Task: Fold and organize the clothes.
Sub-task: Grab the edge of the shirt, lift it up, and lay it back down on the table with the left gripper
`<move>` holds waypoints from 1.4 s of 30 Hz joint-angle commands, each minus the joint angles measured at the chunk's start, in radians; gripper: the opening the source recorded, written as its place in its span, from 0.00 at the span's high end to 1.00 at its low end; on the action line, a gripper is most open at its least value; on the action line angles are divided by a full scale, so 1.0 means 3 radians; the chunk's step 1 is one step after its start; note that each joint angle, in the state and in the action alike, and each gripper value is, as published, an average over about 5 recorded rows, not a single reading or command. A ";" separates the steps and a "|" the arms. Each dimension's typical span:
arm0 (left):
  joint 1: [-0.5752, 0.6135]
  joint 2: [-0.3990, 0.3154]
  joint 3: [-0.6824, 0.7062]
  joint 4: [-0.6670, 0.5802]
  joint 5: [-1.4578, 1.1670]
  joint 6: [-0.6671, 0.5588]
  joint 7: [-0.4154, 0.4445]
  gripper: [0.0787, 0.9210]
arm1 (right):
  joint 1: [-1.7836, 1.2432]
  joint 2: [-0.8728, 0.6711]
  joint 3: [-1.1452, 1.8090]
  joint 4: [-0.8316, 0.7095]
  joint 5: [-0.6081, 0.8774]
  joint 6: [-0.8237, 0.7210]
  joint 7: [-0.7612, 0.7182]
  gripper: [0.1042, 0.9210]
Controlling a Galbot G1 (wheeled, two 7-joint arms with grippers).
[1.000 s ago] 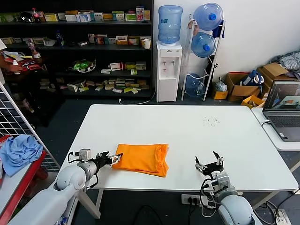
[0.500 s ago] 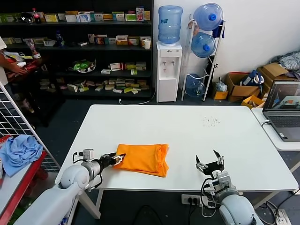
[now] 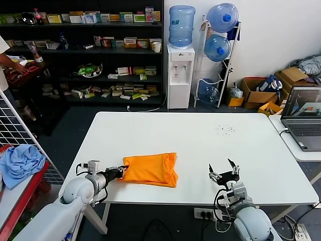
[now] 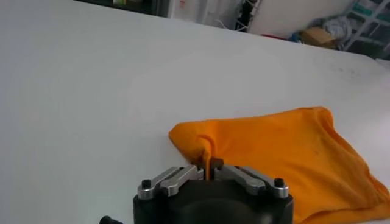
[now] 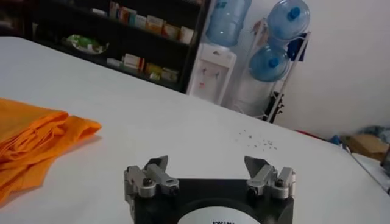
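The orange T-shirt (image 3: pixel 150 169) lies folded into a loose rectangle on the white table (image 3: pixel 200 135), near the front left. My left gripper (image 3: pixel 120 172) is shut on the shirt's left edge; in the left wrist view (image 4: pixel 209 167) a pinch of orange fabric (image 4: pixel 286 152) stands between the closed fingers. My right gripper (image 3: pixel 224 175) is open and empty near the table's front edge, to the right of the shirt. In the right wrist view (image 5: pixel 207 167) the shirt (image 5: pixel 30 137) lies apart from it. No white lettering shows.
A light blue cloth (image 3: pixel 20 163) lies on a red-edged rack at the left. A laptop (image 3: pixel 303 118) sits on a side table at the right. Shelves, a water dispenser (image 3: pixel 180 75) and boxes stand behind the table. Small dark specks (image 3: pixel 224 129) mark the table.
The left gripper has closed on the shirt's left edge, and the shirt has kept much the same shape. The right gripper has stayed in place.
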 commanded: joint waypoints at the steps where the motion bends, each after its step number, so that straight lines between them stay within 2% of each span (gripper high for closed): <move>1: 0.0078 0.0534 -0.0177 -0.0168 0.0290 -0.0053 -0.0142 0.94 | 0.0016 0.0026 -0.0061 0.0011 -0.0001 -0.0011 0.0027 0.12; 9: 0.0017 0.1042 -0.0321 0.0116 0.0966 -0.0110 -0.0037 0.94 | 0.0049 0.0086 -0.0141 -0.0040 -0.0039 -0.0007 0.0053 0.12; 22: -0.0087 0.1596 -0.0428 0.0438 0.2123 -0.0341 0.0164 0.94 | 0.0087 0.0179 -0.0216 -0.0107 -0.0095 0.0054 0.0051 0.12; 31: -0.0260 0.1886 -0.0369 0.0481 0.2324 -0.0424 0.0224 0.94 | 0.0117 0.0180 -0.0200 -0.0089 -0.0113 0.0060 0.0061 0.12; 37: -0.0335 0.1929 -0.0295 0.0451 0.2396 -0.0461 0.0232 0.94 | 0.0074 0.0209 -0.0177 -0.0072 -0.0138 0.0077 0.0062 0.12; 42: -0.0295 0.1676 -0.0230 0.0268 0.2355 -0.0382 0.0179 0.94 | 0.0052 0.0263 -0.0197 -0.0054 -0.0172 0.0066 0.0072 0.12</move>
